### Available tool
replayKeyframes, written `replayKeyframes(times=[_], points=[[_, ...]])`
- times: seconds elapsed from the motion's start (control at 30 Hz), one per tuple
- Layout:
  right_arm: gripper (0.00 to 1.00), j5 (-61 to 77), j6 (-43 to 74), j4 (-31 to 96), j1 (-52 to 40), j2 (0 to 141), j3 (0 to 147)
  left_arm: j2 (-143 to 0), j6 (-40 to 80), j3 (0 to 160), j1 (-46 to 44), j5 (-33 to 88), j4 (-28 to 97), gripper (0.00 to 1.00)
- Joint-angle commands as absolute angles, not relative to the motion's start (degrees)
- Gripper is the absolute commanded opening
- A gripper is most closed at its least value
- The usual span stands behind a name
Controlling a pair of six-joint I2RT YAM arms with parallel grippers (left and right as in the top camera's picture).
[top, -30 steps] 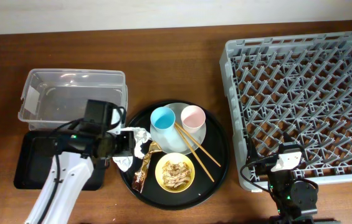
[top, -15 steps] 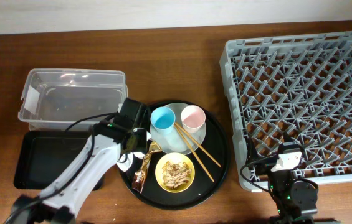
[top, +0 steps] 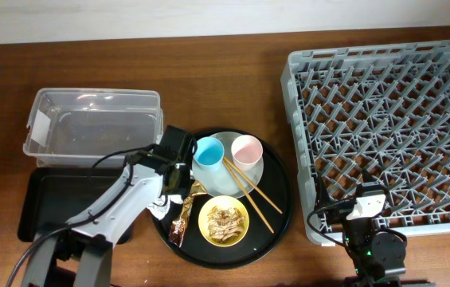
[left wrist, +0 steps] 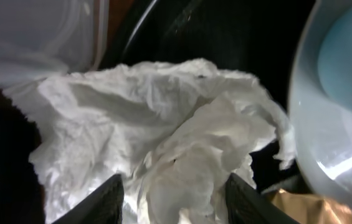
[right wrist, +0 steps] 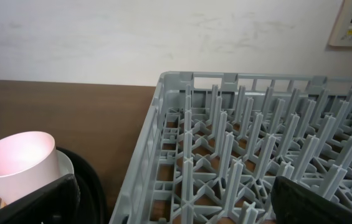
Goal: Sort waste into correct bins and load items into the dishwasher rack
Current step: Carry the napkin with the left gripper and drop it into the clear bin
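The left gripper [left wrist: 176, 200] stands half spread astride the crumpled white napkin [left wrist: 163, 124], paper filling the gap between its fingers [left wrist: 110, 202]. Whether they pinch it cannot be told.

A brown wooden table [top: 232, 88] meets a pale wall [right wrist: 101, 31] at its far side. On the left sit the clear tub [top: 89, 119] and, nearer, the shallow black tray [top: 49, 199]. The grey rack [top: 384, 119] fills the right. Between them a round black tray [top: 276, 215] carries the napkin at its left rim, just beside the blue cup [top: 207, 151].

The right gripper [right wrist: 179, 199] is spread wide on nothing, facing the rack's wall and the pink cup [right wrist: 20, 158].

The left arm [top: 113, 211] slants from the near left up to the round tray's left rim. The right arm [top: 372, 239] sits low at the rack's near edge.
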State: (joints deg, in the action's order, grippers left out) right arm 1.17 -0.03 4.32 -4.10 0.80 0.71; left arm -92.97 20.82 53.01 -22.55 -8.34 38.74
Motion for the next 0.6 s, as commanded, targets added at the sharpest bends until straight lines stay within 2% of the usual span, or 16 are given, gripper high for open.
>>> replayKeyframes(times=[0.0,0.17,0.23,0.57], points=[[0.99,1.3,0.0,4.4,-3.7,0.2,0.3,-95.2,21.2,51.3,-22.7,-6.8,38.4,0.39],[0.98,1.3,0.0,4.4,-3.7,0.2,0.3,-95.0,21.2,51.9,-22.7,-6.4,38.2,0.07],[0.99,1.3,0.0,4.4,-3.7,0.2,0.3,-94.4,21.2,53.0,-22.7,-6.4,39.4,0.0],[0.99,1.3,0.0,4.4,-3.7,0.2,0.3,-83.0,20.9,66.2,-22.7,-6.5,51.6,0.0]])
